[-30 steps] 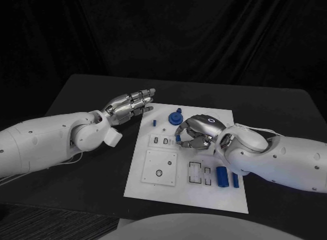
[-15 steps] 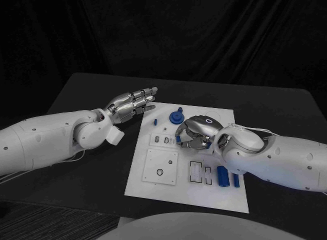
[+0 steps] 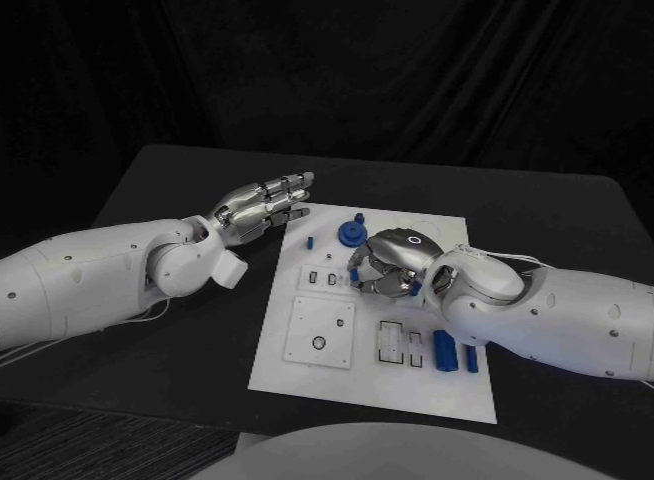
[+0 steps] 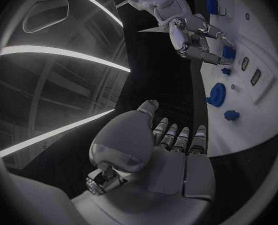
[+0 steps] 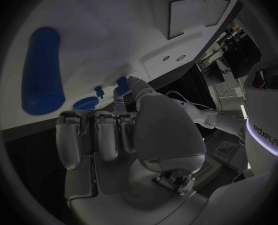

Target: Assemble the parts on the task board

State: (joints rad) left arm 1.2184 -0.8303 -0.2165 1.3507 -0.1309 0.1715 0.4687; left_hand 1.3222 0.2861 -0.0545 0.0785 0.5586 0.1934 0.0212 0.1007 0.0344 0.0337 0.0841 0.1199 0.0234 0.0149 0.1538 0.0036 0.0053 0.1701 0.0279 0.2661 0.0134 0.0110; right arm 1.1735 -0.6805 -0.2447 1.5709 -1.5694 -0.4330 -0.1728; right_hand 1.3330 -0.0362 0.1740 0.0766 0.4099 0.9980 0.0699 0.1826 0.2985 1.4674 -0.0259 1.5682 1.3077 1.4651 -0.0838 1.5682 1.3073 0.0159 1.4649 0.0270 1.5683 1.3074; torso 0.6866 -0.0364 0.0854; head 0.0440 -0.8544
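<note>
Two white arms meet over the white rectangular task board (image 3: 327, 375) at the middle of the black table (image 3: 558, 215).

The right hand (image 3: 385, 265) hovers palm-down over the board's centre, fingers curled inward; whether they pinch anything I cannot tell. The left hand (image 3: 258, 211) hovers flat at the board's upper left edge, fingers straight, together, holding nothing. A blue round disc part (image 3: 353, 235) sits near the top, a blue cylinder part (image 3: 445, 351) at lower right.

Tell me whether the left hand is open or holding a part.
Open. The left hand hovers at the task board's far left corner with fingers stretched out flat; the left wrist view shows its palm bare.
</note>
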